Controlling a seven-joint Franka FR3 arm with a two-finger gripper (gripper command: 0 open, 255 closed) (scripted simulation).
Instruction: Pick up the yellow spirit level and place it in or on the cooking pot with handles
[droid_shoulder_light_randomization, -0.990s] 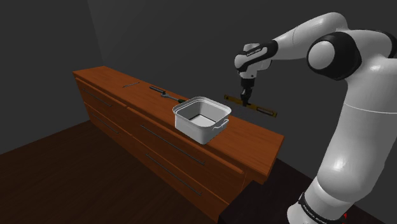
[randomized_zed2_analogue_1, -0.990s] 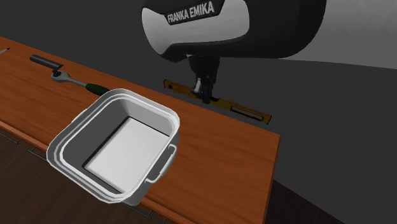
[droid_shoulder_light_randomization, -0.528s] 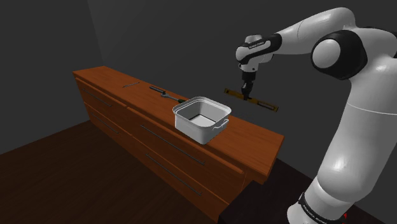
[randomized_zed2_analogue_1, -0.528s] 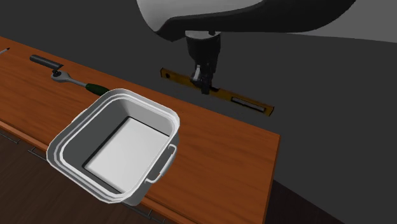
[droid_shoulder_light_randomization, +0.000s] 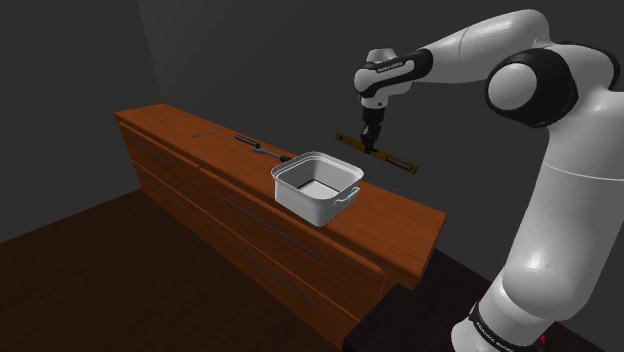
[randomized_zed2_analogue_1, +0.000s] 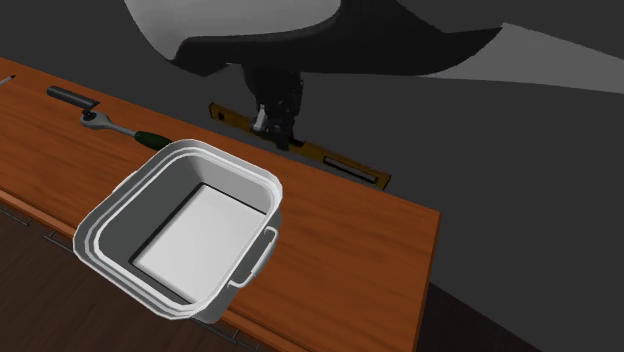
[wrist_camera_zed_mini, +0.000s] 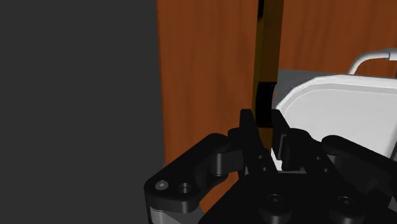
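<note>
The near end of the wooden dresser (droid_shoulder_light_randomization: 395, 225) has a bare top. At mid-length, close to the front edge, the cooking pot (droid_shoulder_light_randomization: 305, 205) stands upright. It is a pale, square-cornered vessel with loop handles, and its mouth faces up, so a load can enter from above.

Behind the pot, over the back edge of the dresser, the gripper (droid_shoulder_light_randomization: 370, 142) points straight down. Its fingers are clamped across the narrow faces of the yellow spirit level (droid_shoulder_light_randomization: 395, 161). The level hangs parallel to the back edge, clear of the top and apart from the pot's rear rim. This height is judged sufficient to carry it over the rim. The grip sits off-centre, with the longer free part extending toward the near end, so that end may sag. The level looks longer than the pot is wide, so it will probably rest across the rim.

Farther along, a ratchet wrench (droid_shoulder_light_randomization: 258, 147) lies flat near the back edge, outside the transfer path. A small item (droid_shoulder_light_randomization: 205, 131) at the far end cannot be identified.
</note>
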